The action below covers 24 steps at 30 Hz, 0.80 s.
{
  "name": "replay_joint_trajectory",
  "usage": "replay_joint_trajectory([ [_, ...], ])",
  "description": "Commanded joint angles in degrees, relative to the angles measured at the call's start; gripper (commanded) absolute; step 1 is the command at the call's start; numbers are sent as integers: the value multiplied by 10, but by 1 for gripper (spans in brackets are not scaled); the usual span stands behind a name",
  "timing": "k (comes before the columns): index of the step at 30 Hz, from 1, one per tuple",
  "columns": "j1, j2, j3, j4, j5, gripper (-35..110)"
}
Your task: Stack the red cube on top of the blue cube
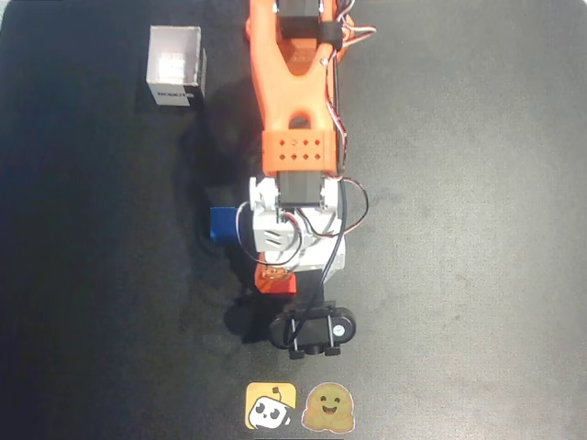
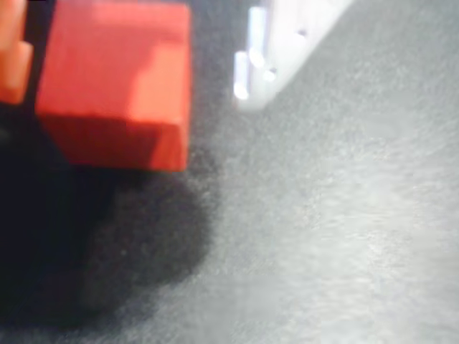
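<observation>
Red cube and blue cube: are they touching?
Cannot tell. In the overhead view the arm covers the space between the red cube and the blue cube.

Looking from overhead, you see the red cube [image 1: 276, 280] on the dark table, mostly hidden beneath the arm's white wrist, with a small part of it showing. Your wrist view shows it up close: bright red, matte, blurred, casting a shadow. The blue cube [image 1: 223, 225] peeks out left of the wrist, near the red one.

Overhead, the arm's white wrist is just right of the small matte blue cube [image 1: 221, 224] and hides part of the red cube [image 1: 275, 281]. In the wrist view the red cube [image 2: 115, 86] is blurred, cut off at twelve o'clock.
</observation>
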Motion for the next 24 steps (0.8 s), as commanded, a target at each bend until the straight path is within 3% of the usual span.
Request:
replay_joint_trajectory([
  [1,-4,0,5,-21,5,22],
  [10,7,-1,34,-47,6,19],
  [24,25,7,49,-44,-1,0],
])
